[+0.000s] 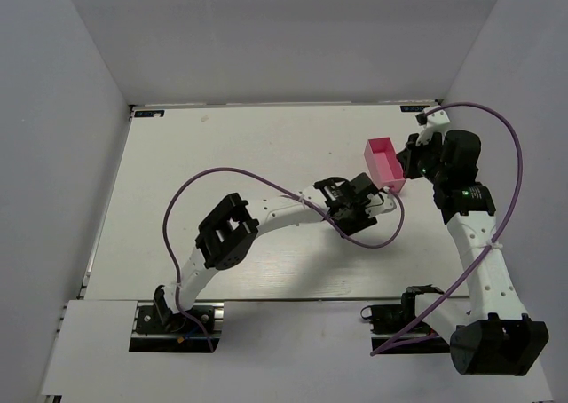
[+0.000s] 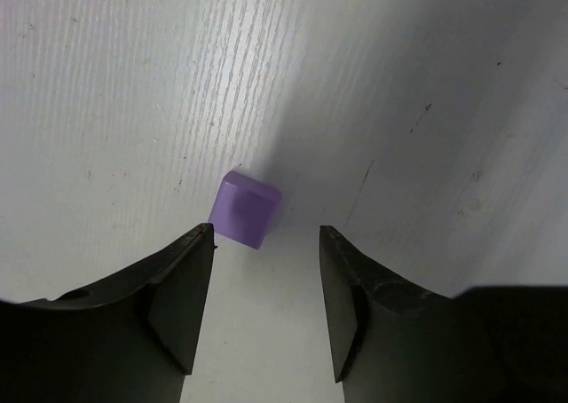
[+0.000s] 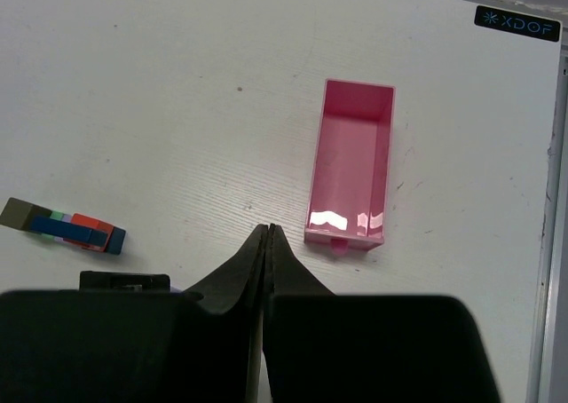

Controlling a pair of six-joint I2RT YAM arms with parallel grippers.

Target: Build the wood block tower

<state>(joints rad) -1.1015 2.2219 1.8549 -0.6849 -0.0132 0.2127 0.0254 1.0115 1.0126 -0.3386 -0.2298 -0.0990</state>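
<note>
A small purple block (image 2: 246, 208) lies on the white table just ahead of my left gripper (image 2: 266, 234), close to the left fingertip and outside the gap. The left gripper is open and empty. In the top view it (image 1: 358, 197) hangs over the table's middle right and hides the blocks. A short row of tiny blocks (image 3: 62, 226) in brown, green, red-orange and dark blue lies flat on the table at the left of the right wrist view. My right gripper (image 3: 267, 229) is shut on nothing, above the table beside the pink tray; it also shows in the top view (image 1: 411, 160).
A pink rectangular tray (image 3: 351, 174) stands open and empty ahead and right of the right gripper; it also shows in the top view (image 1: 384, 161). A purple cable (image 1: 182, 199) loops over the left arm. Grey walls enclose the table; its right edge (image 3: 552, 243) is near the tray.
</note>
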